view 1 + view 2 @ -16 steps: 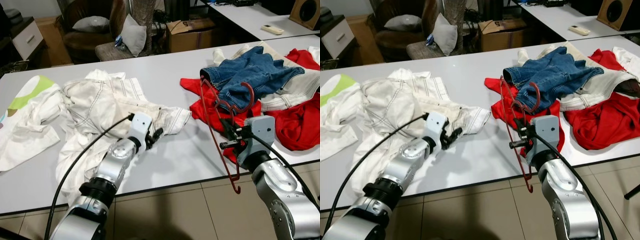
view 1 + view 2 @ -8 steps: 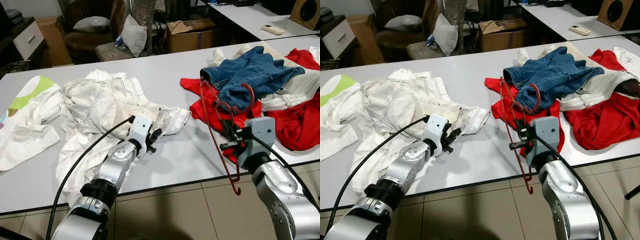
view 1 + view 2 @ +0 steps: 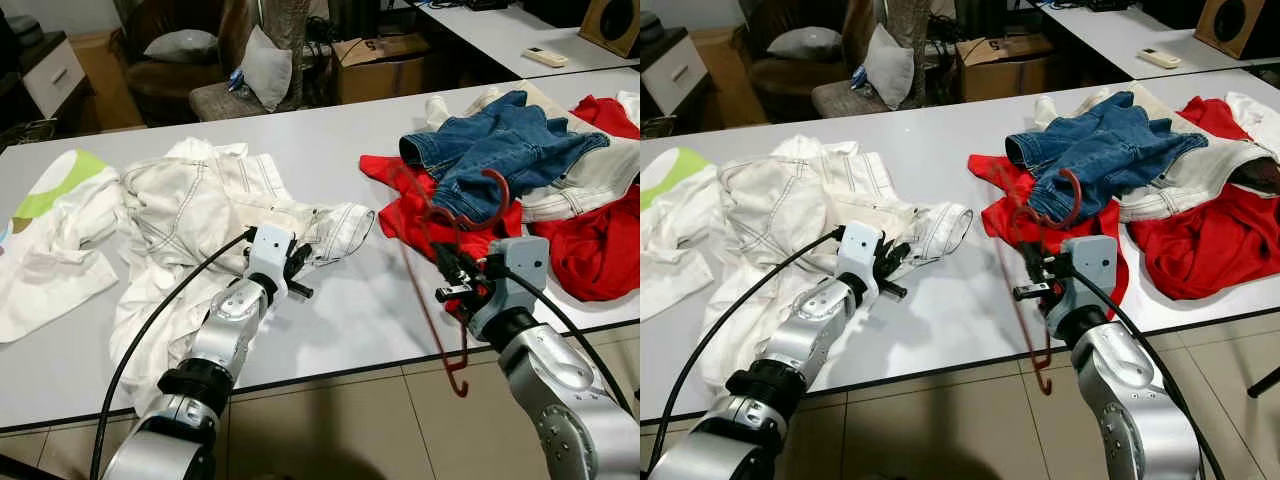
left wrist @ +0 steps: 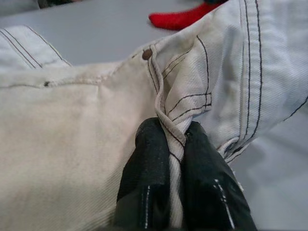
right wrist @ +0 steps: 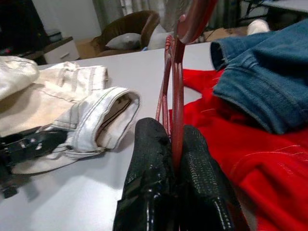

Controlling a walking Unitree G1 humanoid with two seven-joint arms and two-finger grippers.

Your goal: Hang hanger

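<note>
On the grey table | white trousers, waistband hem pinched between the left gripper fingers | red hanger clamped in the right gripper, held upright over the table's front edge | advice: keep waistband lifted open, feed hanger end in slowly.

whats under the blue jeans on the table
The blue jeans lie on a red garment and partly over a cream garment. Anything directly beneath the denim is covered.
</note>
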